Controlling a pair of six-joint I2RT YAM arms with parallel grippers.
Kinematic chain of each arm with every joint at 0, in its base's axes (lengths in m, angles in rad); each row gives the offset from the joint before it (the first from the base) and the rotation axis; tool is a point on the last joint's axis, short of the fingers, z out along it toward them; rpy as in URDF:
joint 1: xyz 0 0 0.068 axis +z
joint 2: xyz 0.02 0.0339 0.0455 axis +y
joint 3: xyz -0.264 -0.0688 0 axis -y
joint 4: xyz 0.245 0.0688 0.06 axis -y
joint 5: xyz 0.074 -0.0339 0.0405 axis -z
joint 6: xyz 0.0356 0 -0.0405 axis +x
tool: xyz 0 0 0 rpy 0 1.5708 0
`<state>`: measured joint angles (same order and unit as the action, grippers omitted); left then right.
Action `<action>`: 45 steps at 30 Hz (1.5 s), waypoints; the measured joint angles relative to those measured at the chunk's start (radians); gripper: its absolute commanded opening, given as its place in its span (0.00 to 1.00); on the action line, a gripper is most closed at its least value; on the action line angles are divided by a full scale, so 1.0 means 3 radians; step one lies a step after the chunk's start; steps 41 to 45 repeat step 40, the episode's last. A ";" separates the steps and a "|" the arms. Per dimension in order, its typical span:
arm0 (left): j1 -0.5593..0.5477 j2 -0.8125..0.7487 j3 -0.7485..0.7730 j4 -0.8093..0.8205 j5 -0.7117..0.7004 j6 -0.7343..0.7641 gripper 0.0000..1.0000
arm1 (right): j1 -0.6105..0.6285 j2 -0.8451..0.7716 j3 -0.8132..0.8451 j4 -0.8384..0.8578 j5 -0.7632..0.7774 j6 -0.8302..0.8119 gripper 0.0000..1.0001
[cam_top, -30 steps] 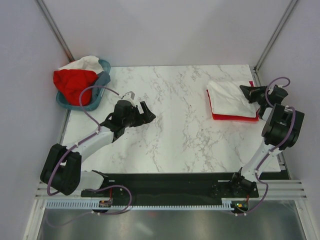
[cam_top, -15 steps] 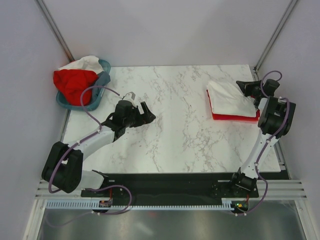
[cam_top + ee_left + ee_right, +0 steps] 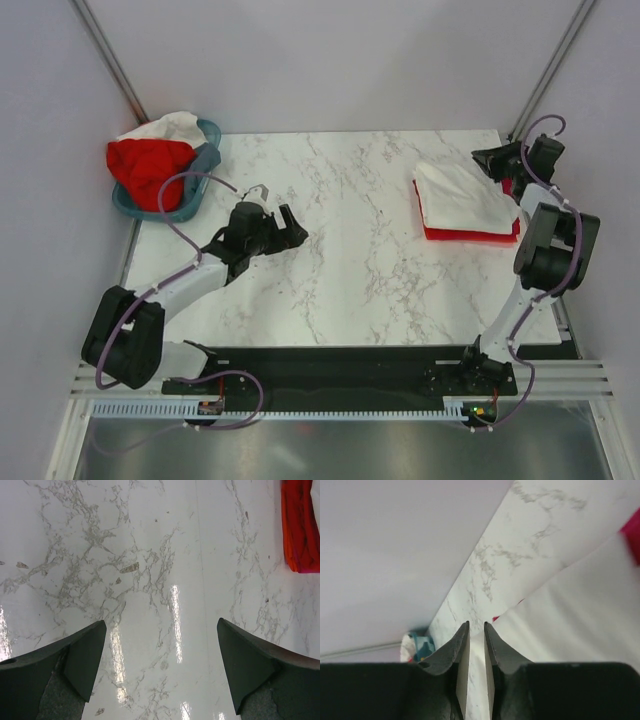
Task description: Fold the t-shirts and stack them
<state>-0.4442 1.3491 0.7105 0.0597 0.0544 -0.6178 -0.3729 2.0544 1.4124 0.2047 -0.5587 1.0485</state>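
A folded white t-shirt [image 3: 462,195] lies on a folded red t-shirt [image 3: 470,236] at the table's right side. My right gripper [image 3: 487,158] hovers at the stack's far right corner, its jaws almost together with nothing between them. In the right wrist view the gripper [image 3: 476,625] points over the marble, and the white t-shirt [image 3: 580,610] is to its right. My left gripper [image 3: 290,225] is open and empty over bare marble left of centre. The left wrist view shows the gripper [image 3: 161,625] and the red stack's edge [image 3: 300,525]. A red t-shirt [image 3: 150,165] and a white one [image 3: 170,127] are bunched in the basket.
The teal plastic basket [image 3: 205,160] stands at the table's far left corner and shows small in the right wrist view [image 3: 422,645]. White walls close in the back and both sides. The arm bases sit on the black rail at the near edge.
My right gripper has swung from the stack's right edge toward the back, to its far corner. The left arm has barely shifted.
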 measured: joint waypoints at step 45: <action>-0.0020 -0.2897 -0.1564 -0.0450 -0.0303 0.0248 1.00 | 0.2717 -0.4100 -0.3787 -0.0303 0.2293 -0.1821 0.97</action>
